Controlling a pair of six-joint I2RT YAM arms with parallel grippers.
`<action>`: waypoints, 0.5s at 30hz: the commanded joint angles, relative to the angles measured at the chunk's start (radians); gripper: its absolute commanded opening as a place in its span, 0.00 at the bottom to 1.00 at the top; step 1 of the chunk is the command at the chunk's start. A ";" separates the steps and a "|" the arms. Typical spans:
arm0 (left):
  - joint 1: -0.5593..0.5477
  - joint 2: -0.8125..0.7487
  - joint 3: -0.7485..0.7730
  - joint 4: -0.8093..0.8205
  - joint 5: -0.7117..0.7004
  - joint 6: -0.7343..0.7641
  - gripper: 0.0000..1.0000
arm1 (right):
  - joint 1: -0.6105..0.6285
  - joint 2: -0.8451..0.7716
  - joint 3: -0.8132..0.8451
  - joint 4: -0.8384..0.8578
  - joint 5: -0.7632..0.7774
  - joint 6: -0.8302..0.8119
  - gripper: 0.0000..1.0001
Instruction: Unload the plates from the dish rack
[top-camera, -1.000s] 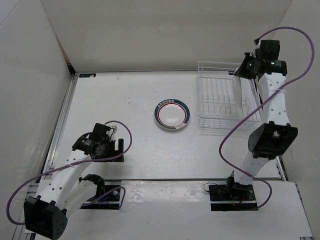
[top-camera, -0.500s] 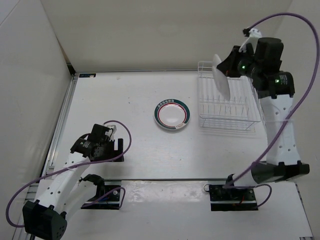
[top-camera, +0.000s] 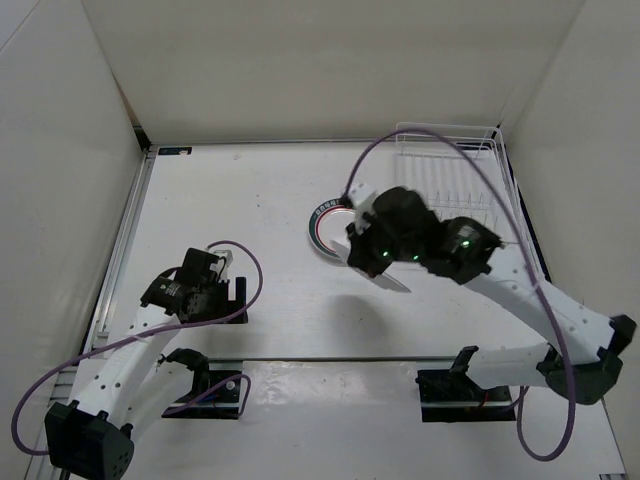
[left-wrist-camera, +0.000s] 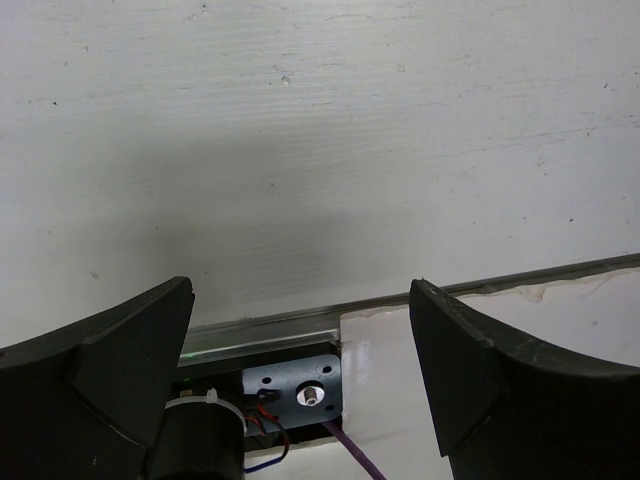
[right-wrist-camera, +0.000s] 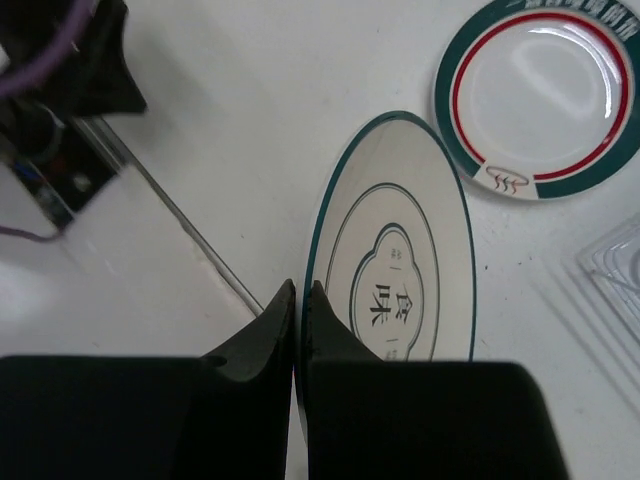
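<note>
The right gripper (right-wrist-camera: 300, 292) is clenched on the rim of a round white plate with a thin dark-green edge line (right-wrist-camera: 397, 245). It holds the plate tilted on edge above the white table (top-camera: 250, 200), its edge running from far left to near right. A green-banded, red-ringed round plate (right-wrist-camera: 540, 90) lies flat just beyond, left of the white wire dish rack (top-camera: 440, 170). The left gripper (left-wrist-camera: 300, 290) hangs released near the table's near-left edge.

Two plates: a green-banded plate (right-wrist-camera: 540, 95) at the upper right of the right wrist view and a thin-rimmed plate (right-wrist-camera: 400, 260) at its centre. One dish rack (top-camera: 450, 170), upper right of the top view. Two arms, the left arm (top-camera: 125, 365) and right arm (top-camera: 530, 300). Two end effectors, the left end effector (left-wrist-camera: 300, 300) and right end effector (right-wrist-camera: 300, 300). One desk (top-camera: 250, 200).
</note>
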 joint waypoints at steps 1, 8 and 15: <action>0.001 0.003 0.022 -0.004 -0.002 -0.001 1.00 | 0.169 0.028 -0.074 0.048 0.290 -0.040 0.00; 0.001 -0.015 0.021 -0.006 -0.014 -0.004 1.00 | 0.355 0.120 -0.165 0.050 0.548 -0.012 0.00; -0.001 -0.014 0.021 -0.006 -0.014 -0.001 1.00 | 0.407 0.084 -0.361 0.106 0.613 0.097 0.00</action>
